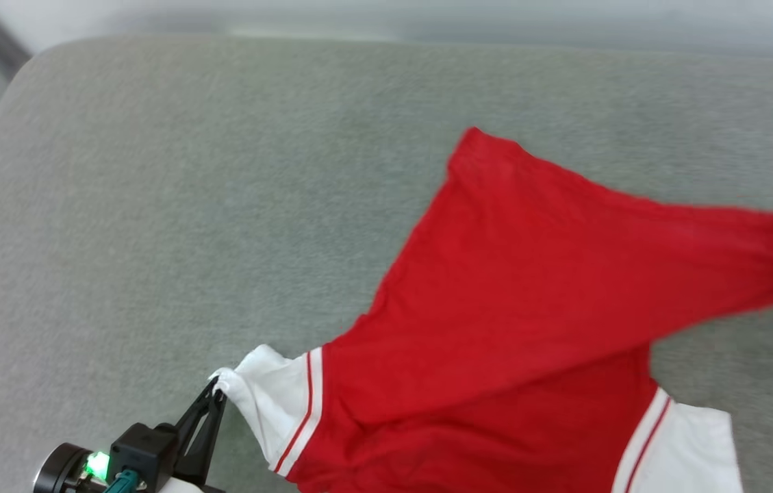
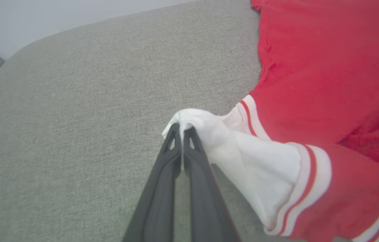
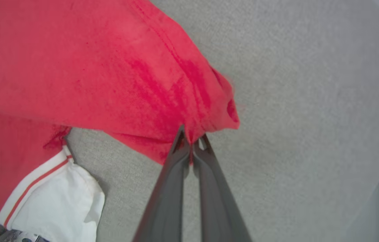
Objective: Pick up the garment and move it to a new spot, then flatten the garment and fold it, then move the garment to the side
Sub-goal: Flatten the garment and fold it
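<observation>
The garment (image 1: pixel 530 287), a red jersey with two white sleeves trimmed in red-white stripes (plain side up), stretches across the near right part of the grey upholstered surface (image 1: pixel 187 205). The left gripper (image 2: pixel 182 129) is clamped tight on one sleeve cuff. The right wrist view shows the right gripper (image 3: pixel 192 136) pinching a red hem corner.

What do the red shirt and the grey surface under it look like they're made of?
The shirt looks like soft knit fabric, likely cotton or a blend, matte red with white sleeves; it drapes, creases and shows a stitched hem. The surface seems upholstered in woven cloth, matte grey-green, with a fine grainy weave and a rounded corner.
</observation>
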Tool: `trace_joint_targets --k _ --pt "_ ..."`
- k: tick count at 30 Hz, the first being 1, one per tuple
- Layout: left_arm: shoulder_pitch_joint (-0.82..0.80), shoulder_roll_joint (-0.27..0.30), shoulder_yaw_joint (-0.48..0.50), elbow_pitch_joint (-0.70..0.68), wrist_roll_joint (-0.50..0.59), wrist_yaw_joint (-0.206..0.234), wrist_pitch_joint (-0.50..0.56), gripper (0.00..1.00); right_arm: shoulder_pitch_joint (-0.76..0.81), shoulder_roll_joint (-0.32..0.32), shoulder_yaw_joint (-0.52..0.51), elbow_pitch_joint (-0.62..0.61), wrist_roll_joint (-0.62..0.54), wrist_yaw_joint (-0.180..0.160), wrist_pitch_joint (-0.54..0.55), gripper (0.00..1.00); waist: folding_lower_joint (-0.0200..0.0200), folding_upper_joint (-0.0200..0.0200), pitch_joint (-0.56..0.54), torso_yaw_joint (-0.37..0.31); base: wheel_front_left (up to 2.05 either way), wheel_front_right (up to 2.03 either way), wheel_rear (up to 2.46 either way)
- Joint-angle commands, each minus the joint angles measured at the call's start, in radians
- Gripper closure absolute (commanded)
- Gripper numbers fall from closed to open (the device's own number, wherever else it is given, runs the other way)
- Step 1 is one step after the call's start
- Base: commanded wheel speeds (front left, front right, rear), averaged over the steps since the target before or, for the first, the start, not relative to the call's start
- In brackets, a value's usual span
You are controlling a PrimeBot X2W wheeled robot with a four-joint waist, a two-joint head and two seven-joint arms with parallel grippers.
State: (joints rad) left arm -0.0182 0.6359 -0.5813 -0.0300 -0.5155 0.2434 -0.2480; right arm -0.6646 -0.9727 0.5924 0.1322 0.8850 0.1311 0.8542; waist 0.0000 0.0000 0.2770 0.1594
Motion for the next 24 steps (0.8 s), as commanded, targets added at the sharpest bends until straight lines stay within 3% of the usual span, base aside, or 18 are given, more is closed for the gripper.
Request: trace_joint_targets --k 1,4,8,14,19,20,21,24 --pt "0.014 0.008 0.004 -0.008 -0.004 0.005 0.004 1.0 0.062 -0.025 -0.021 -0.015 0.012 -0.001 -0.021 1.0 0.0 0.0 -0.038 -0.043 0.0 0.0 0.0" --pt "0.029 0.021 0.007 -0.02 -0.008 0.014 0.009 1.0 0.203 -0.062 -0.074 -0.044 0.043 -0.001 -0.056 1.0 0.0 0.0 -0.052 -0.064 0.0 0.0 0.0" --pt "0.049 0.036 0.012 -0.035 -0.009 0.025 0.015 1.0 0.405 -0.061 -0.161 -0.054 0.074 -0.001 -0.087 1.0 0.0 0.0 -0.063 -0.092 0.0 0.0 0.0" --pt "0.053 0.042 0.009 -0.048 -0.012 0.03 0.019 1.0 0.712 0.005 -0.262 -0.048 0.073 -0.001 -0.124 1.0 0.0 0.0 -0.062 -0.099 0.0 0.0 0.0" --pt "0.045 0.047 0.01 -0.048 -0.015 0.026 0.02 1.0 0.832 0.074 -0.351 -0.075 0.045 -0.001 -0.122 1.0 0.0 0.0 -0.052 -0.1 0.0 0.0 0.0" --pt "0.042 0.046 0.009 -0.047 -0.015 0.026 0.02 1.0 0.834 0.085 -0.371 -0.086 0.035 -0.001 -0.122 0.74 0.0 0.0 -0.051 -0.1 0.0 0.0 0.0" --pt "0.039 0.045 0.008 -0.046 -0.014 0.026 0.02 1.0 0.833 0.093 -0.39 -0.102 0.023 -0.001 -0.12 0.0 0.0 0.0 -0.05 -0.099 0.0 0.0 0.0" --pt "0.031 0.043 0.006 -0.043 -0.013 0.024 0.02 1.0 0.795 0.103 -0.451 -0.168 -0.01 -0.001 -0.107 0.0 0.0 0.0 -0.05 -0.097 0.0 0.0 0.0"
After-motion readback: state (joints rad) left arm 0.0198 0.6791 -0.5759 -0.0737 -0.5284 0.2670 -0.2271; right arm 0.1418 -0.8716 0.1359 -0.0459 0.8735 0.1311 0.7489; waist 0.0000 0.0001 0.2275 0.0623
